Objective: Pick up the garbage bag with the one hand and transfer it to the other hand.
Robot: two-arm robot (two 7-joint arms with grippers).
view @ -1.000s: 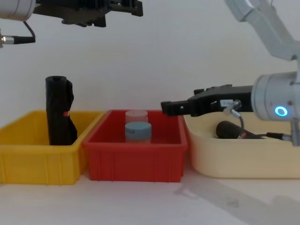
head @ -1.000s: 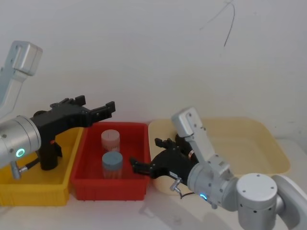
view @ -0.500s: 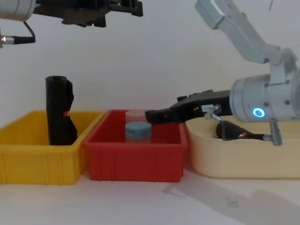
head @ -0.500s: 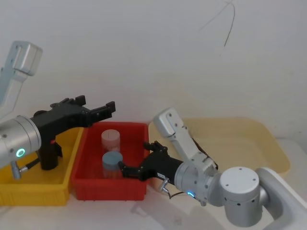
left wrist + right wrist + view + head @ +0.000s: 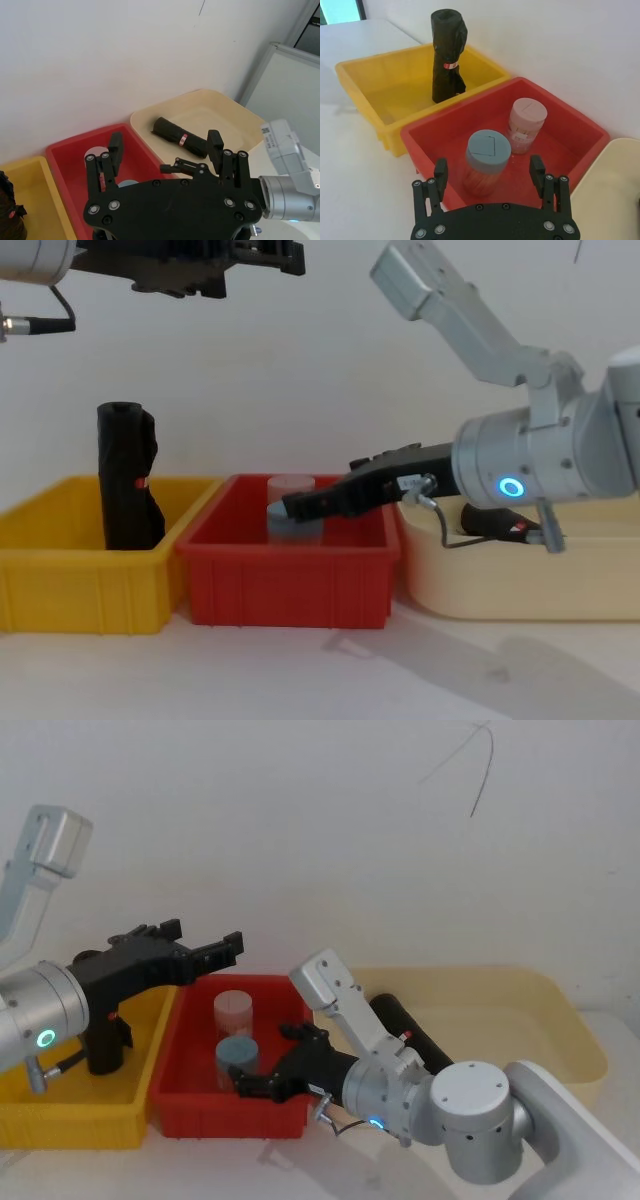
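Observation:
The garbage bag [image 5: 404, 1029], a straight black roll with a small red-and-white label, lies in the cream tray [image 5: 560, 1010]; it also shows as the bag [image 5: 177, 136] and, half behind the tray's rim, the bag [image 5: 489, 522]. My left gripper [image 5: 213, 952], the bulky one on the green-lit arm, hangs open and empty high above the yellow and red bins, left gripper [image 5: 262, 257], left gripper [image 5: 165, 143]. My right gripper [image 5: 262, 1062], on the blue-lit arm, stands open and empty low over the red bin, away from the bag, right gripper [image 5: 296, 507], right gripper [image 5: 488, 171].
A kinked black roll [image 5: 102, 1038] stands in the yellow bin [image 5: 70, 1125], also the roll [image 5: 447, 56]. The red bin [image 5: 230, 1115] holds a blue-lidded jar [image 5: 488, 150] right under my right gripper and a pink-lidded jar [image 5: 526, 122] behind it.
My right gripper has swung left from the cream tray to over the red bin, uncovering the garbage bag in the head view. The left arm has stayed put.

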